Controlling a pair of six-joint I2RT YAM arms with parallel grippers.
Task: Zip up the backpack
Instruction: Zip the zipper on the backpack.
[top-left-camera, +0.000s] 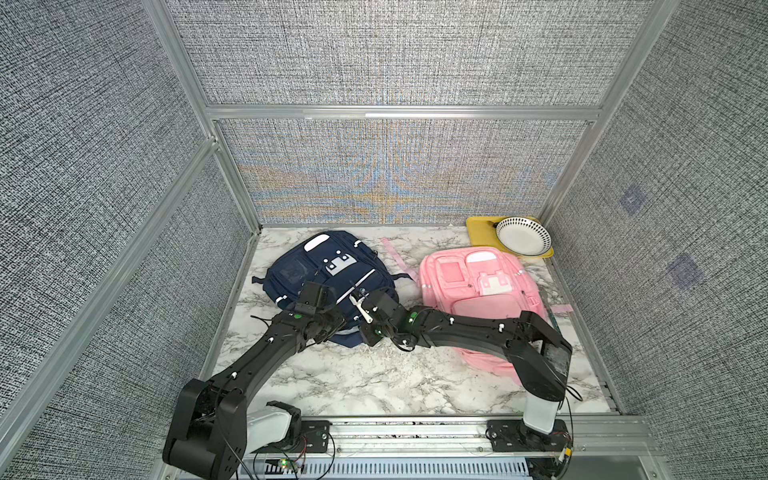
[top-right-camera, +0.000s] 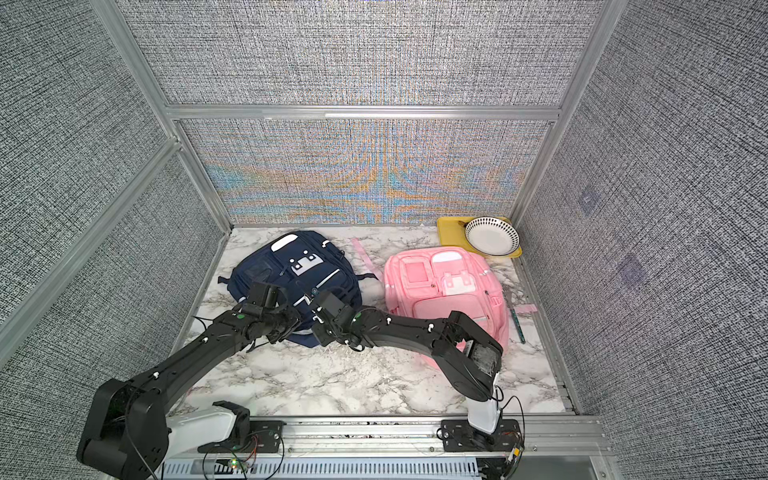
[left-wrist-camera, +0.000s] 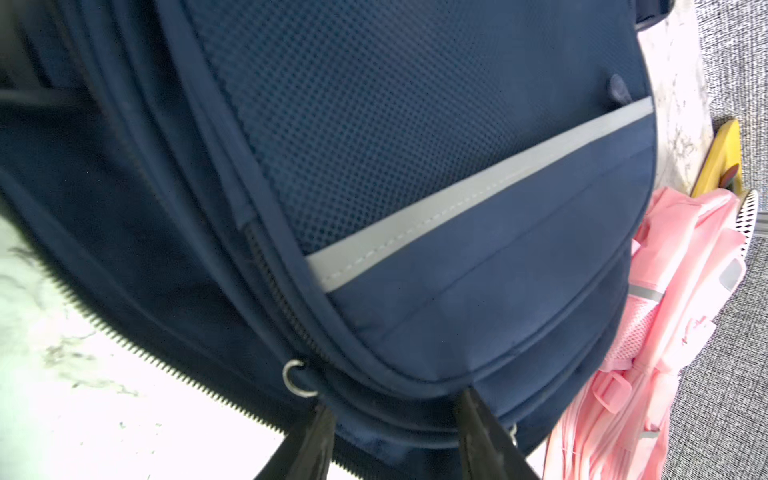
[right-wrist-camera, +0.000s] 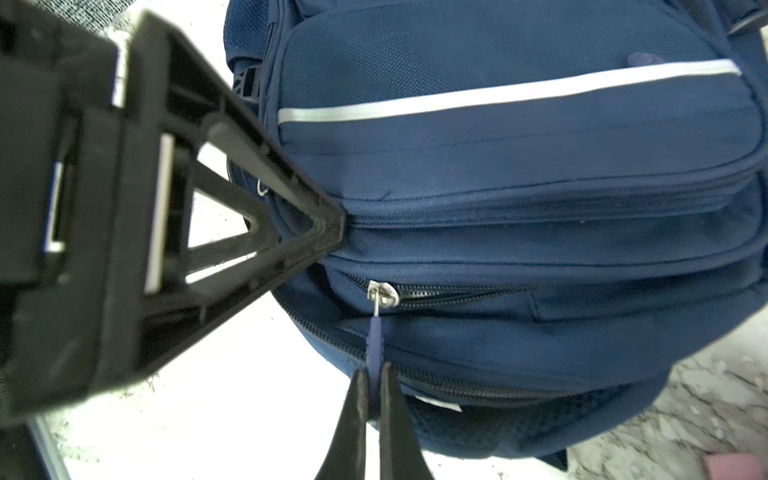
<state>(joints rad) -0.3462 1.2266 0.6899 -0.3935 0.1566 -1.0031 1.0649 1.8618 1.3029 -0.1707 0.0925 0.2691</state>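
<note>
The right wrist view alone is showing the right claw (right-wrist-camera: 374, 374) pinching the zipper pull (right-wrist-camera: 376, 336); the left wrist view is showing the left claw (left-wrist-camera: 395, 401) straddling the navy backpack (left-wrist-camera: 415, 124) at its edge.

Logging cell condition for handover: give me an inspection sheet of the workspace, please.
Surface: white marble-pattern tabletop, scattered pale flecks.
Job's things: navy blue fabric backpack lying flat; zip part open beside silver slider.
Clutter: pink fabric backpack; white black-dotted bowl on yellow tray.
Hands: right hand shut on blue pull tab; left hand straddles navy backpack's edge, grip unclear.
Cables: red and black wires at base rail.
Surroundings: grey woven wall panels, aluminium frame.
</note>
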